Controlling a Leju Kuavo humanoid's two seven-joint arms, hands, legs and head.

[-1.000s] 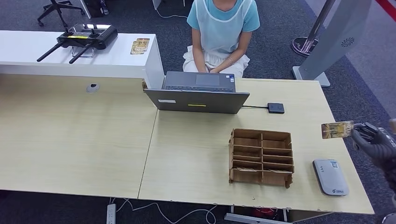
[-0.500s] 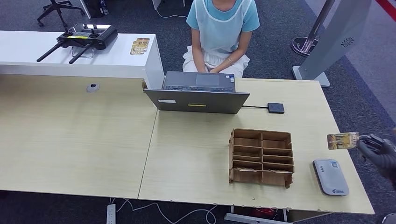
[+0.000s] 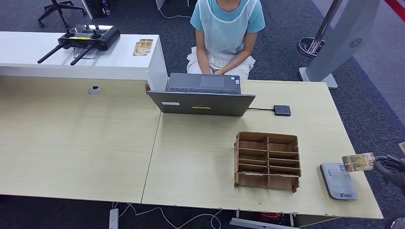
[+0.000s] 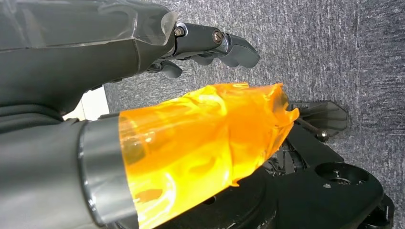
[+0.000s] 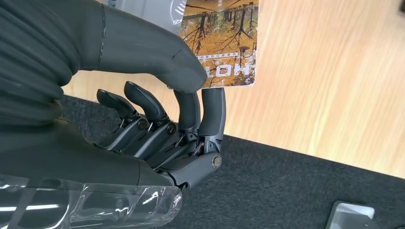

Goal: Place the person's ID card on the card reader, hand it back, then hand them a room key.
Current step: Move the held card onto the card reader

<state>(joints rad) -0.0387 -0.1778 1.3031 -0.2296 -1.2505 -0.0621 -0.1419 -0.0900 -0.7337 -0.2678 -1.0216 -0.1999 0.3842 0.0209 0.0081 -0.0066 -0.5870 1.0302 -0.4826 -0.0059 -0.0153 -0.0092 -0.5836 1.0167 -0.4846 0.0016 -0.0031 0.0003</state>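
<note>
Right hand (image 3: 392,169) pinching the ID card (image 3: 357,162) between thumb and fingers (image 5: 212,107), holding it above the table's right edge, overlapping the far corner of the grey card reader (image 3: 337,181). Left hand (image 4: 210,43) hanging over grey carpet, fingers open, holding nothing. Wooden compartment organizer (image 3: 267,161) sitting just beside the reader. Open laptop (image 3: 203,95) standing between organizer and seated person (image 3: 225,33); small black box (image 3: 282,110) lying beside the laptop on the table (image 3: 200,162).

Grey laptop (image 3: 201,95), open; brown compartment organizer (image 3: 267,161); black remote controller (image 3: 86,40) on white counter (image 3: 76,59); seated person (image 3: 227,33).
</note>
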